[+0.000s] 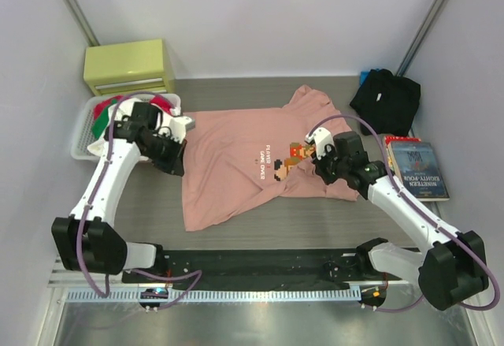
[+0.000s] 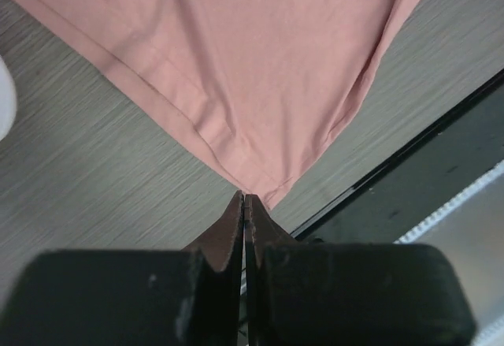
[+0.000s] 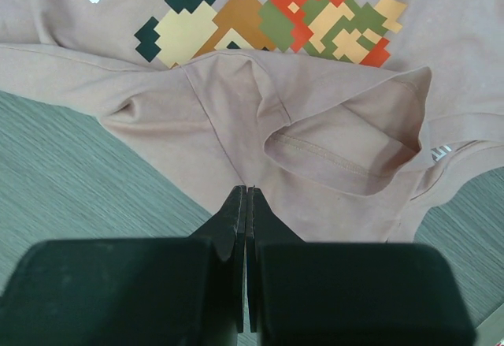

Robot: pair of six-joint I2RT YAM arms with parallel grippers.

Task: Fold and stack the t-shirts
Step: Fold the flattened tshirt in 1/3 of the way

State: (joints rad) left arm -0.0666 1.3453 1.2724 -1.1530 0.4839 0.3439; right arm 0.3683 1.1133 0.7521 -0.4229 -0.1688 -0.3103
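Note:
A large salmon-pink t-shirt (image 1: pixel 236 165) lies spread on the grey table, its pixel-character print (image 1: pixel 290 159) facing up. A black t-shirt (image 1: pixel 386 98) sits crumpled at the back right. My left gripper (image 1: pixel 176 166) hovers at the pink shirt's left edge. In the left wrist view its tips (image 2: pixel 246 197) are shut just short of a hemmed corner of the shirt (image 2: pixel 260 62), with no cloth visible between them. My right gripper (image 1: pixel 324 171) is at the shirt's right side. Its tips (image 3: pixel 248 189) are shut above a folded sleeve (image 3: pixel 346 153), holding nothing that I can see.
A yellow-green drawer box (image 1: pixel 130 66) stands at the back left. In front of it is a white basket (image 1: pixel 85 133) with red and green cloth. A book (image 1: pixel 417 169) lies at the right edge. A black rail (image 1: pixel 260 263) runs along the near edge.

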